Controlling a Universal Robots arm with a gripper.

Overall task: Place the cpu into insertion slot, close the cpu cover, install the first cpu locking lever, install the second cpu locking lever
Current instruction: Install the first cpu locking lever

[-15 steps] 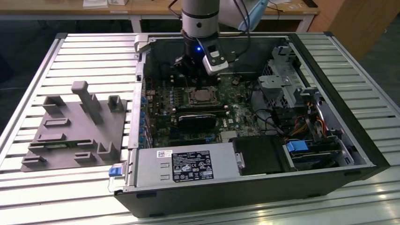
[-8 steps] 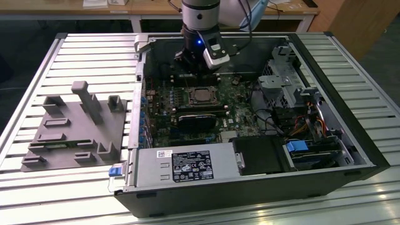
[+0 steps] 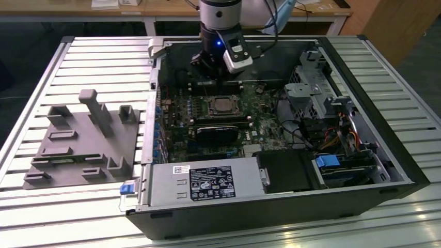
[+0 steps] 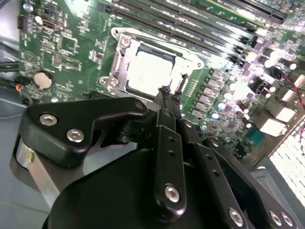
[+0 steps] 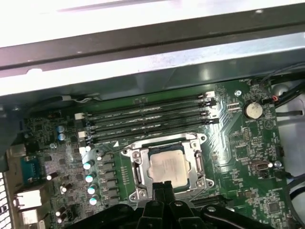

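Exterior view's left: grey moulded plastic fixture plate [image 3: 82, 139] with upright posts, matte, sitting on the slatted metal bench [image 3: 41, 77]. Just beside it is the open black steel computer case [image 3: 289, 212], lying on its side, with a silver labelled power-supply box [image 3: 200, 183] at the near edge.

Inside is the green motherboard [image 5: 248, 157]. The small flat square cpu with a dull silver-grey top [image 5: 167, 167] is seated in the square dark-rimmed insertion slot [image 4: 142, 48]. The thin silver metal cpu cover frame [image 5: 138, 167] looks to lie flat around it, chip top showing through the cut-out. Can't tell where the locking levers sit.

The black jointed hand [image 5: 162, 187] has its fingertips [image 4: 164, 91] together, nothing visible between them. It hovers at the socket edge nearest the wrist; contact or not, can't tell.

Handling, my read: the chip is light, rigid and thin, with a smooth lid that's likely slippery. Grip by opposite edges only, since the underside and socket contacts are probably fragile. The cover looks like stiff stamped sheet, best pushed on its rim.

In the wrist views, long black glossy memory slots [image 5: 147, 119] run alongside the socket. Exterior view's right: a black ribbed block [image 3: 219, 135] near the socket, then a perforated silver drive cage [image 3: 310, 82].
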